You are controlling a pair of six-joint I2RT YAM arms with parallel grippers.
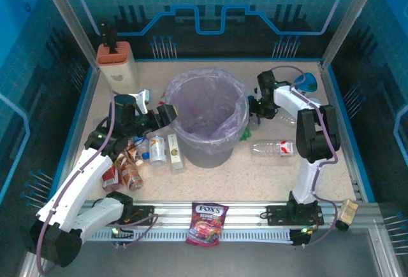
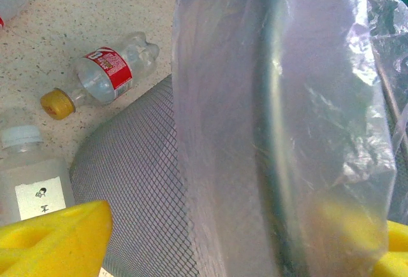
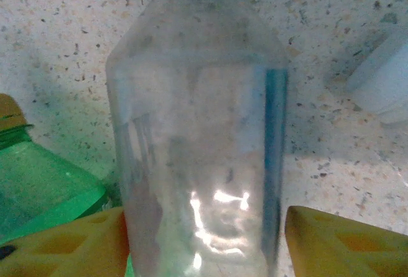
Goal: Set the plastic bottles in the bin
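The bin (image 1: 205, 142), a grey mesh bucket lined with a purplish bag, stands mid-table. My left gripper (image 1: 169, 113) is at its left rim. In the left wrist view it (image 2: 236, 239) is open, its yellow fingers (image 2: 57, 239) straddling the bin's wall (image 2: 140, 181) and bag. My right gripper (image 1: 255, 111) is right of the bin. It (image 3: 204, 239) is open around a clear plastic bottle (image 3: 197, 130) with a blue stripe; the left finger (image 3: 76, 245) touches it, the right one stands apart. Several bottles (image 1: 137, 159) lie left of the bin, one clear red-labelled bottle (image 1: 274, 148) to its right.
A green bottle (image 3: 44, 188) lies beside the right gripper's left finger, a pale cup (image 3: 386, 79) to the right. A beige block with an orange top (image 1: 116, 63) stands back left, a blue cup (image 1: 308, 81) back right, a red FOX'S bag (image 1: 207, 223) at the near rail.
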